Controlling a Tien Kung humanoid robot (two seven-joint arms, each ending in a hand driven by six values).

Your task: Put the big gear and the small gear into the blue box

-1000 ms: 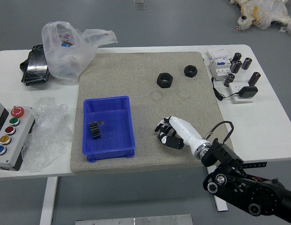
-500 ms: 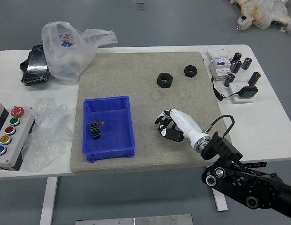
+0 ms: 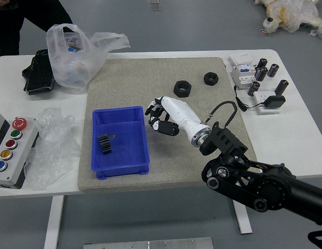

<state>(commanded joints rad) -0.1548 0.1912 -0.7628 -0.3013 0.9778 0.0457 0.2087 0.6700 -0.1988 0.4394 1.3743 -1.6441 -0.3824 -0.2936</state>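
Near right edge of blue box (image 3: 122,170), find right hand (image 3: 175,113); cannot tell whether open, closed or gripping. Inside, toward left edge, note black toothed part (image 3: 105,143), likely one gear; cannot locate other. If loaded, clear rim, lower near far right corner, release low.

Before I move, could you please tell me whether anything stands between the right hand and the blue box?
Nothing visible does; the right hand is just beside the right rim of the blue box.
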